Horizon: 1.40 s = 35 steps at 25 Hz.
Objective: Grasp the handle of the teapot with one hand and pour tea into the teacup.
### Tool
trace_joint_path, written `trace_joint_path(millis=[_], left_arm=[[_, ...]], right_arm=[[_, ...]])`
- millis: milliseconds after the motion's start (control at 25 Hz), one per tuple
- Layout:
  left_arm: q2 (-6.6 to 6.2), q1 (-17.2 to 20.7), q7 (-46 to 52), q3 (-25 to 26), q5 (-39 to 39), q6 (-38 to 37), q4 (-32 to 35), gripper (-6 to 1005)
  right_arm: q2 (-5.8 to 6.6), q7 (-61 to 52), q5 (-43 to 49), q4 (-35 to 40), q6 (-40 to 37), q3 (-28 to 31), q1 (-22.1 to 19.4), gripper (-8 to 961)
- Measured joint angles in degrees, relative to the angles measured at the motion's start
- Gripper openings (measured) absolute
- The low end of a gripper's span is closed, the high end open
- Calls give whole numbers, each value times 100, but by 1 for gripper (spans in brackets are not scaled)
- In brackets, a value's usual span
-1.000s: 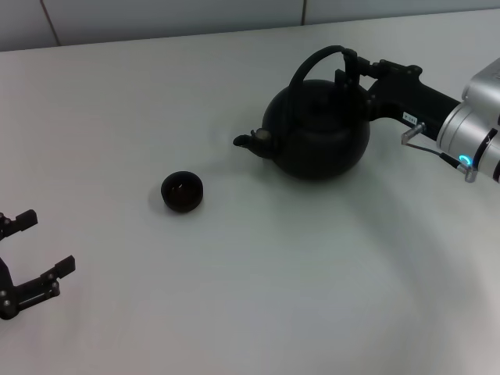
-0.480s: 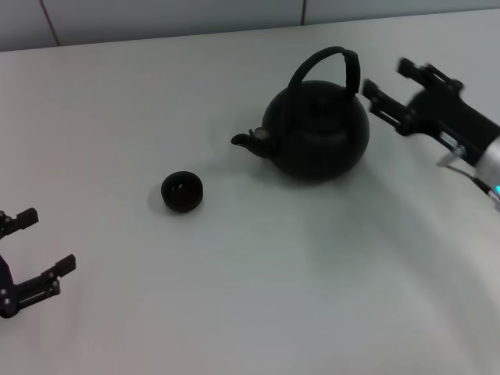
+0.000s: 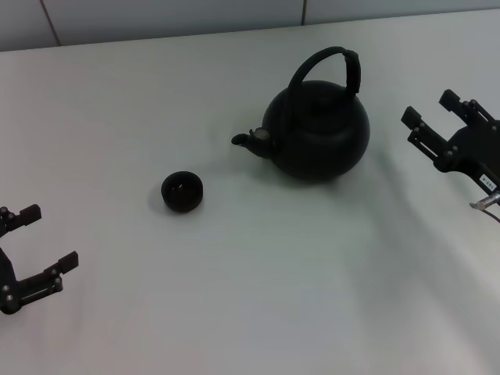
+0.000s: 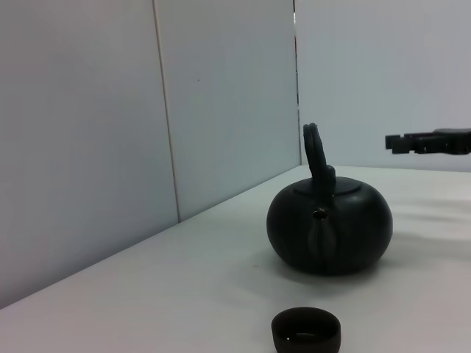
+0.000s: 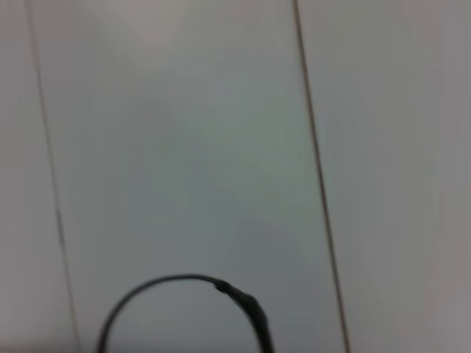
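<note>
The black teapot stands upright on the white table, spout pointing left, its arched handle free. The small dark teacup sits to its front left, apart from it. My right gripper is open and empty, right of the teapot and clear of the handle. My left gripper is open and idle at the front left edge. The left wrist view shows the teapot, the teacup and the right gripper's fingers. The right wrist view shows only the handle's top.
The white table spreads wide around both objects. A tiled wall runs along the table's back edge.
My right gripper has let go of the teapot handle, opened, and drawn back to the right. The teapot and teacup have stayed put. The left arm has barely moved.
</note>
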<state>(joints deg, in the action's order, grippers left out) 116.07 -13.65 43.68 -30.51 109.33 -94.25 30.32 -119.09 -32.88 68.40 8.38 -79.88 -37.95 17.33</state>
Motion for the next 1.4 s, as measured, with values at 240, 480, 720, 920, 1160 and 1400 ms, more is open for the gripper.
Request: trace_joint_path(millis=[240, 480, 720, 920, 1160, 1400], left_arm=[[-106, -127, 213, -142, 20, -68, 2, 859], [-440, -649, 784, -364, 208, -247, 25, 859], [-686, -1341, 1812, -584, 908, -311, 284, 859], [-700, -1872, 2502, -589, 1716, -254, 545, 859], [-538, -1928, 2576, -600, 1926, -185, 823, 859], [-508, -1925, 2594, -606, 1937, -181, 885, 859]], right_arm=[[243, -1229, 1465, 980, -924, -411, -126, 727], [643, -2733, 3486, 1818, -1123, -441, 521, 727], [808, -3501, 4744, 2370, -1158, -424, 1181, 726], [793, -3758, 5224, 2681, -1143, -456, 1468, 727], [752, -3772, 5287, 2781, -1104, -461, 1519, 727], [748, -3768, 5333, 2794, -1100, -459, 1541, 728]])
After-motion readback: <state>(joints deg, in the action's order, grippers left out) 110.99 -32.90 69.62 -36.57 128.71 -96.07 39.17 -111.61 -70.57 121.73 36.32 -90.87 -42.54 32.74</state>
